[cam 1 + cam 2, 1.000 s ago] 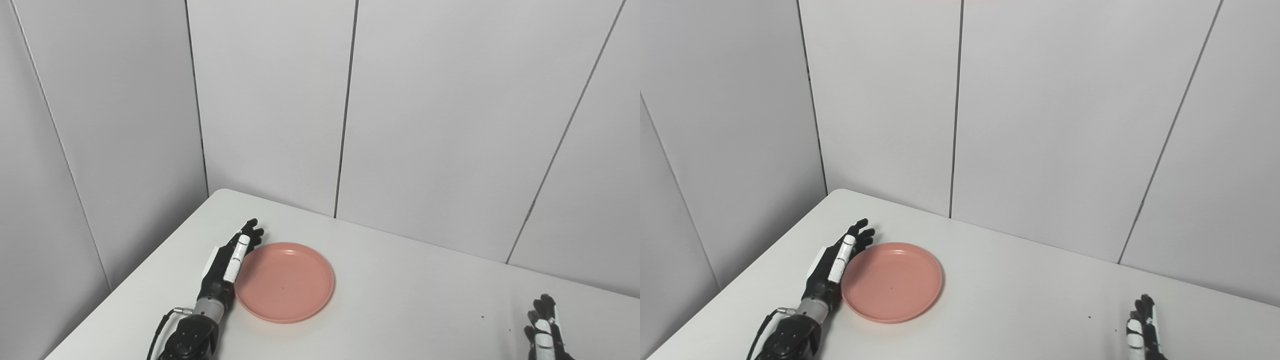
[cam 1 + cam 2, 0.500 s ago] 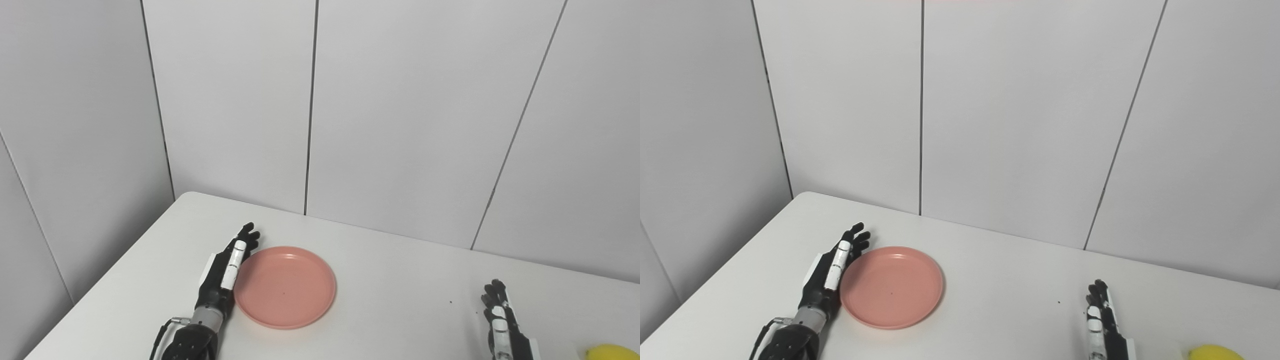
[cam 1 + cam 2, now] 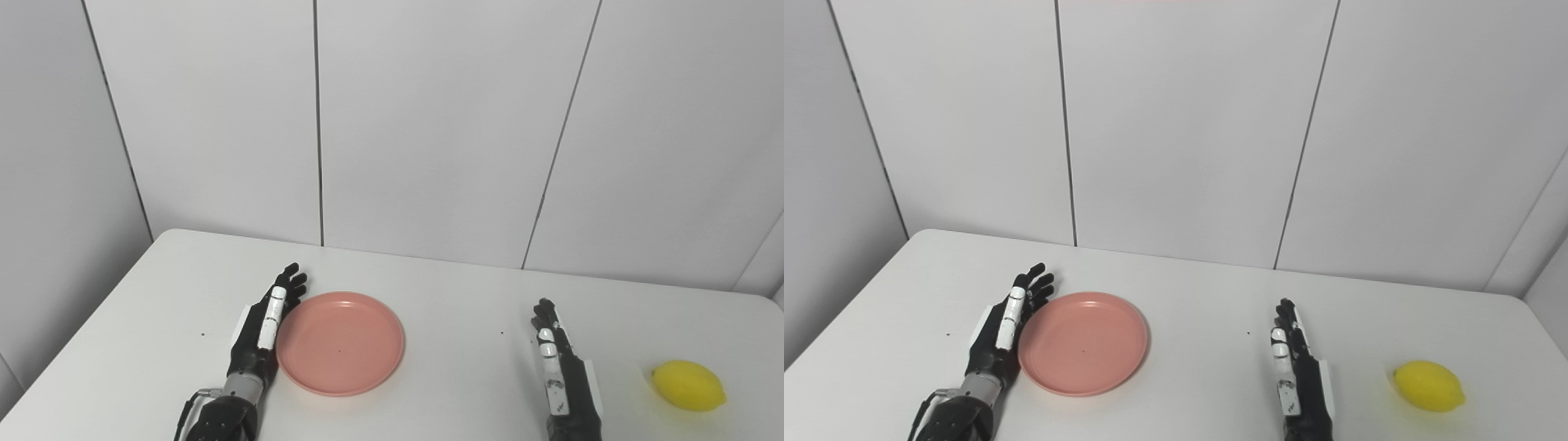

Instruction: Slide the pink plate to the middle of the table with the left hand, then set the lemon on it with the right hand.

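Note:
The pink plate (image 3: pixel 340 342) lies flat on the white table (image 3: pixel 453 306), left of the middle. My left hand (image 3: pixel 264 324) rests edge-on against the plate's left rim, fingers straight and apart, holding nothing. My right hand (image 3: pixel 556 361) stands edge-on on the table right of the middle, fingers extended, empty. The yellow lemon (image 3: pixel 689 384) lies near the table's right end, a hand's width to the right of my right hand and apart from it.
Grey wall panels close off the back and the left side. The table's far edge runs just under the wall, and its right corner (image 3: pixel 1516 298) shows at the far right. A few dark specks (image 3: pixel 501 333) dot the tabletop.
The whole picture has swung to the right, so the camera moved; the lemon and more of my right hand came into view. The plate and left hand keep the same relation.

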Robot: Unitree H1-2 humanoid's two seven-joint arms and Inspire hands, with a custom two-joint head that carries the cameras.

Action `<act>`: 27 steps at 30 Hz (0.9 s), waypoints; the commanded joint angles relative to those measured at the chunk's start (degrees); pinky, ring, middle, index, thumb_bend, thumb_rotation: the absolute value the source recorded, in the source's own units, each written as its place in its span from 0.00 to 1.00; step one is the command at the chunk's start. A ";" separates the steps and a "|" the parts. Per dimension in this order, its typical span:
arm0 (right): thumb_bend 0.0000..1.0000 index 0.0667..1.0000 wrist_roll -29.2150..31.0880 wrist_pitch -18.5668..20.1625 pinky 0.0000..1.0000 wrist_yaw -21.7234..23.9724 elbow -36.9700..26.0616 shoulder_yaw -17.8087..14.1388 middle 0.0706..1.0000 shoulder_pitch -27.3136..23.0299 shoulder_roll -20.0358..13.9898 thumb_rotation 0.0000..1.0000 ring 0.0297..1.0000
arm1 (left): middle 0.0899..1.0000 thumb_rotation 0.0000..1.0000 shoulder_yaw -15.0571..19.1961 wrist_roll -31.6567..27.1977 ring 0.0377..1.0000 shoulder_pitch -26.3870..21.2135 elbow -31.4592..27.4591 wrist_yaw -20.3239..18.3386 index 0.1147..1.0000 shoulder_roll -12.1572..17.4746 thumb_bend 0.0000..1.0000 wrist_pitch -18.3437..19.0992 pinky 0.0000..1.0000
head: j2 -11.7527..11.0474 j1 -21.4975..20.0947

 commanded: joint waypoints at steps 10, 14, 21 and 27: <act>0.74 0.91 -1.17 -2.94 0.93 -1.24 1.27 0.57 0.92 -1.96 1.22 1.00 0.90 | 0.90 1.00 -4.28 -0.17 0.91 1.68 -5.58 -2.95 0.89 -4.71 0.62 4.29 0.95 | 1.67 -3.66; 0.74 0.90 -1.98 -1.63 0.93 -1.96 1.22 0.72 0.92 -2.05 1.64 1.00 0.91 | 0.88 1.00 -4.26 0.17 0.89 1.97 -5.73 -2.23 0.87 -5.99 0.63 4.84 0.91 | 1.69 -5.24; 0.69 0.91 -2.72 -1.82 0.95 -2.07 1.85 1.28 0.92 -2.48 1.63 1.00 0.92 | 0.89 1.00 -5.10 1.79 0.91 2.64 -5.87 -2.20 0.89 -6.96 0.64 6.16 0.96 | 1.52 -7.23; 0.67 0.91 -3.10 -2.74 0.94 -2.14 2.66 1.57 0.92 -2.90 1.42 1.00 0.91 | 0.90 1.00 -6.11 3.21 0.91 2.83 -4.76 -2.31 0.90 -8.12 0.64 4.60 0.96 | 1.22 -8.92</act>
